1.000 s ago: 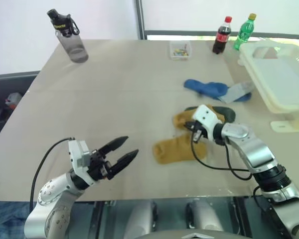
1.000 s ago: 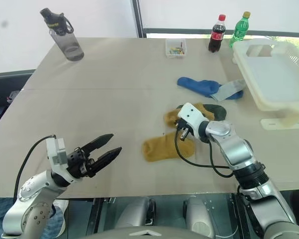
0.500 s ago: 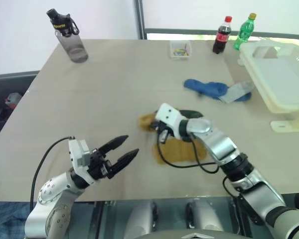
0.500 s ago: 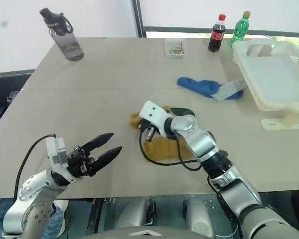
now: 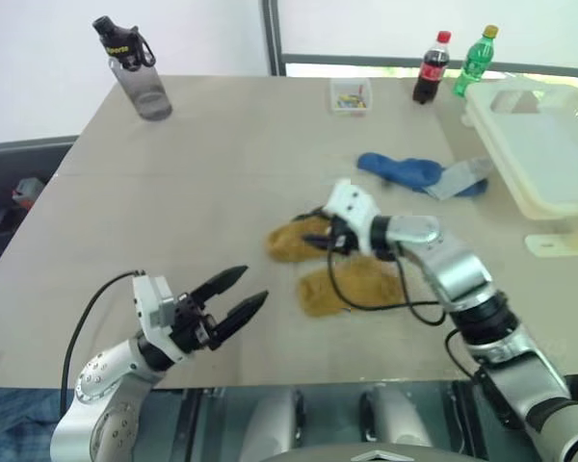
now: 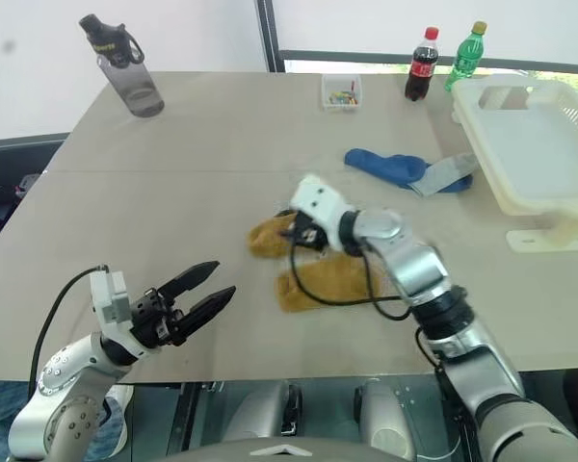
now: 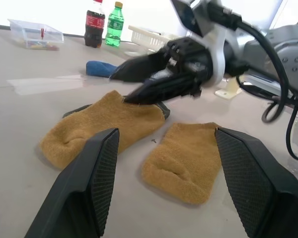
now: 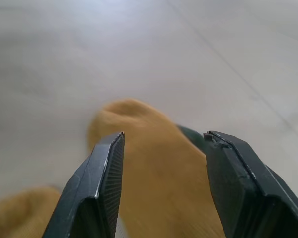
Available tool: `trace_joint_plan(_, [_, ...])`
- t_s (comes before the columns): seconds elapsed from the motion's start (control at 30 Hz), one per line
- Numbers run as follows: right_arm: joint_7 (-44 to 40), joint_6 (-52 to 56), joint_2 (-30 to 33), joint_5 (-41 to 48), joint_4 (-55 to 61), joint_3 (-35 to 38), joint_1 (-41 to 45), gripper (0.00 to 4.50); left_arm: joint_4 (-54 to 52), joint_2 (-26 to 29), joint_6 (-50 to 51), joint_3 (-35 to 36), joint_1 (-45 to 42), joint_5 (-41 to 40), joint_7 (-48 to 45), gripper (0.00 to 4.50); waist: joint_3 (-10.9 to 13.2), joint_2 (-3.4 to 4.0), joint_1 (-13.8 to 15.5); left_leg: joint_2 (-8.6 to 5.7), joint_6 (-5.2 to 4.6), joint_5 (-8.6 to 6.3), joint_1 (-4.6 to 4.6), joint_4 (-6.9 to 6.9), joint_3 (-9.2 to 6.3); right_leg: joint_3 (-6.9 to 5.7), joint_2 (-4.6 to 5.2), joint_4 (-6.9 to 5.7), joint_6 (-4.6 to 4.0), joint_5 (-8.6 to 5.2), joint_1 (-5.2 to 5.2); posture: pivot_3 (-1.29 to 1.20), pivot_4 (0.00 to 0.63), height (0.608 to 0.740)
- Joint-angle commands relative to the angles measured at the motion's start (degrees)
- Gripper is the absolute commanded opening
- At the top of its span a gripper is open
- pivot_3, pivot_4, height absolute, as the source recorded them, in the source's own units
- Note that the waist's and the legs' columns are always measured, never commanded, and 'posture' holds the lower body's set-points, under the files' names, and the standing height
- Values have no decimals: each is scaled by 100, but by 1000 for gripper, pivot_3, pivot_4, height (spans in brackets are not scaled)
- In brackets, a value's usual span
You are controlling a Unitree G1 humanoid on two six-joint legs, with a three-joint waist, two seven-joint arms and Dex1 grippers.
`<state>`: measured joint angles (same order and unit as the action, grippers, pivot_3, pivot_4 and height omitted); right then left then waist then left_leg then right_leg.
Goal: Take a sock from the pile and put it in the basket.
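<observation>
From my head, I see my right gripper (image 5: 320,234) over the middle of the desk (image 5: 202,183), its jaws parted and empty just above the mustard-yellow sock (image 5: 299,240), which lies flat on the desk with a dark green sock partly under it. A second yellow sock (image 5: 352,286) lies just near of it, and a bright blue sock (image 5: 401,170) with a pale grey one (image 5: 458,179) lies farther off to the right; together they make the loose pile. The white basket (image 5: 544,154) stands at the far right edge, well apart from the sock. My left gripper (image 5: 233,298) hangs over the near left of the desk, jaws wide and empty. A water bottle (image 5: 135,67) stands far left; a small clear box (image 5: 350,95), a cola bottle (image 5: 428,68) and a green bottle (image 5: 473,61) stand along the far edge. From my left wrist, both yellow socks lie between my wide jaws, with my right gripper's black fingers (image 7: 154,79) parted over the farther one. From my right wrist, my jaws stand apart with the sock below them, not gripped.
</observation>
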<state>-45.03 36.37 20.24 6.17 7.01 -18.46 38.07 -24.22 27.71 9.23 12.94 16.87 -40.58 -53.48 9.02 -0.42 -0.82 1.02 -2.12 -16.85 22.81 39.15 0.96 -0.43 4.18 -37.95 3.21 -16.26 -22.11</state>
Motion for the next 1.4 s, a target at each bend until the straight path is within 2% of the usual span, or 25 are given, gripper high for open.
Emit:
trace_joint_plan(0.03, [-184,237,462,192,298,450,-36,2609,-96,-9,-105,-18,-57,17,-47,3298,2,2,0,2,-1,-1,0,-1,-1,-1,3,0,0,0,0,0,150,740])
trace_joint_plan(0.23, [13,226,963,62,-499,765,-75,2609,315,15,-110,-188,-497,330,19,3298,3,5,2,6,-6,-3,-2,-3,1,-1,0,-1,-1,0,0,0,150,740])
trace_joint_plan(0.4, [58,125,1027,6,-902,710,-36,2609,1185,-135,-164,-522,-1597,967,380,3298,5,7,20,1,-7,-2,-2,-2,5,0,-16,-4,1,0,0,0,150,740])
trace_joint_plan(0.53, [45,59,1045,-25,-1005,672,-78,2609,1936,-295,-54,-965,-2515,1634,775,3298,5,6,22,-7,4,5,2,1,7,0,-15,-2,2,1,0,0,150,740])
trace_joint_plan(0.73, [6,322,1077,166,-635,828,-187,2609,2338,-384,472,-1383,-3106,2171,1197,3298,6,5,5,-6,14,10,8,0,17,11,-17,3,3,0,-8,0,150,740])
trace_joint_plan(0.9, [19,854,1104,550,113,1057,-438,2609,2022,-413,1075,-982,-3201,1895,1602,3298,6,5,8,-1,13,10,9,1,16,11,-16,-1,4,1,-8,0,150,740])
trace_joint_plan(1.13, [150,1461,1063,944,996,981,-899,2609,1287,-59,1624,-626,-2645,1602,1617,3298,6,5,7,5,14,10,8,0,14,11,-13,-1,3,1,-8,0,150,740])
trace_joint_plan(1.4, [498,1470,703,848,868,619,-926,2609,1817,-171,1724,-580,-2732,1616,1701,3298,6,4,27,2,16,11,6,1,8,5,-12,-7,3,1,-7,0,150,740])
